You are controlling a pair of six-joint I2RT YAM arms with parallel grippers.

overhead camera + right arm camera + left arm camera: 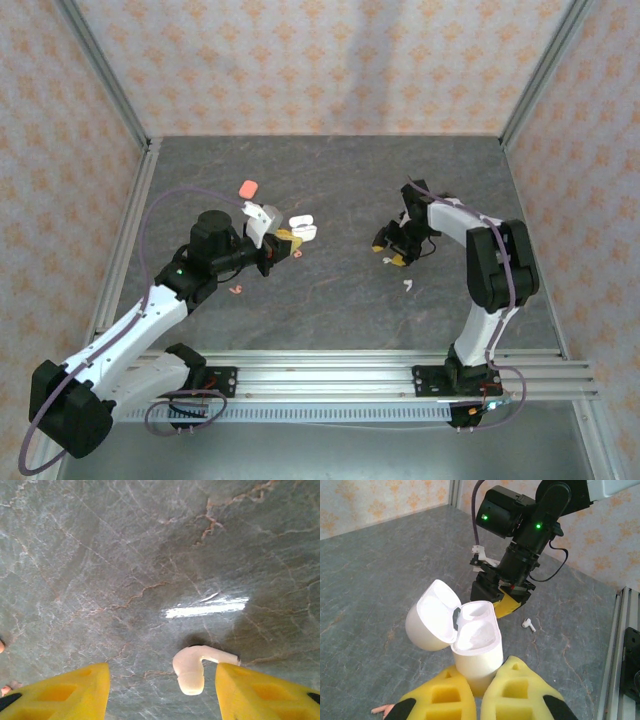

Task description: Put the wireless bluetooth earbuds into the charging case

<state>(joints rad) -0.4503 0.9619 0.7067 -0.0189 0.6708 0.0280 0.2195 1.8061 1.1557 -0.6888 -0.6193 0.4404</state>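
Left gripper (479, 682): clamps white case (476, 647) low, lid (432, 615) open, mouth up for loading. Right gripper (162, 692): spread wide, brackets white earbud (192, 667) on table (100, 555), well right of case, apparently set for pickup.

Glossy table (100, 555), perhaps stone, smooth plastic earbud (191, 672)

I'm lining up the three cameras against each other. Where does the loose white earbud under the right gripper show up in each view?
Top external: the white earbud lies right of centre, between the right arm's yellow fingers.
Left wrist: hidden behind the open white case; the one right of centre is another white earbud.
Right wrist: low centre, between the spread fingers.
Shared landmark: the right arm's yellow fingers.
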